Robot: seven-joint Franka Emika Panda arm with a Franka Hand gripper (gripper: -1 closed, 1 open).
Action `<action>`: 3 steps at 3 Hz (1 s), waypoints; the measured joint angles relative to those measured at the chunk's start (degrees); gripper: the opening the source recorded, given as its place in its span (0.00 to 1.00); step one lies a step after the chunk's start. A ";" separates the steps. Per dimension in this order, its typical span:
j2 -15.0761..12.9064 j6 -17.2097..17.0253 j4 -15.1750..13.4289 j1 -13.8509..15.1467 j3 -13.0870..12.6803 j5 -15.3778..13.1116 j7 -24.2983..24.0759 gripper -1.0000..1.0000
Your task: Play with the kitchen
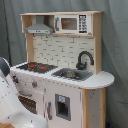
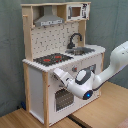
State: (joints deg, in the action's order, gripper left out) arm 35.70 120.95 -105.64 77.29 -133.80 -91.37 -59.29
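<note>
Centrally in both exterior views stood the kitchen [image 2: 55, 65], a tall toy unit of pale wood and white panels, resting on a wooden desk [image 2: 15, 120]. In the second exterior view, going from left to right, a grey extractor hood [image 2: 48, 21] sat at about 11 o'clock, with a small microwave [image 2: 76, 11] at 1 o'clock beside it. Below them ran the tile-patterned back, then the black and red hob [image 2: 52, 59] near the middle and the black tap [image 2: 75, 39] over the grey sink [image 2: 80, 50] to its right. The windowed oven door [image 2: 62, 99] filled the lower front. The white robot arm [image 2: 112, 67] came in from 3 o'clock, and its hand [image 2: 59, 75] lay close against the kitchen's front panel just below the hob. Whether its fingers were spread or closed could not be told.
</note>
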 joint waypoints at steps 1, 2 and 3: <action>0.05 -0.11 -0.04 -0.01 0.00 -0.19 7.43 0.00; 0.15 -0.27 -0.10 -0.01 -0.01 -0.57 13.58 0.00; 0.28 -0.53 -0.17 -0.02 -0.02 -1.02 19.77 0.00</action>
State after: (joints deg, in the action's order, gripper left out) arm 35.99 120.42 -105.81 77.27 -133.81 -92.39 -39.53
